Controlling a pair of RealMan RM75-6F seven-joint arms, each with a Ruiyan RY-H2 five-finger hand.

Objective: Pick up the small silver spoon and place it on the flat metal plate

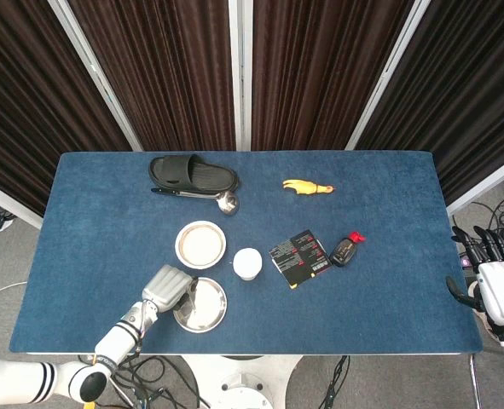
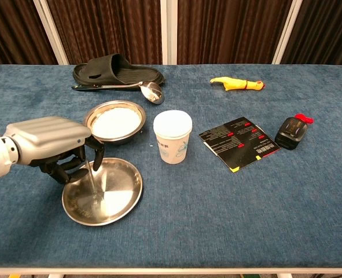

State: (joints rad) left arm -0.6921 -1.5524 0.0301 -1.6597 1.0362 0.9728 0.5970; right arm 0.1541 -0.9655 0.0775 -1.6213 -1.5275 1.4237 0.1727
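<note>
Over plate [image 2: 121, 200] | left robot hand [image 2: 55, 145] pinched spoon [image 2: 94, 179], tip down | risk: early release, spoon bounces onto bench [image 2: 228, 214]

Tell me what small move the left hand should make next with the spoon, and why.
Probably let go. The left hand holds the small silver spoon with its bowl end down on the flat metal plate, so spreading the fingers should leave it lying there.

A blue-clothed table [image 2: 228, 226] carries a black slipper [image 2: 116, 68] and a ladle [image 2: 150, 91] far left, a yellow toy [image 2: 237, 84] far right, a steel bowl [image 2: 114, 121], paper cup [image 2: 172, 137], black card [image 2: 238, 143] and small black bottle [image 2: 291, 132] across the middle, and a flat metal plate [image 2: 116, 200] near left.
</note>
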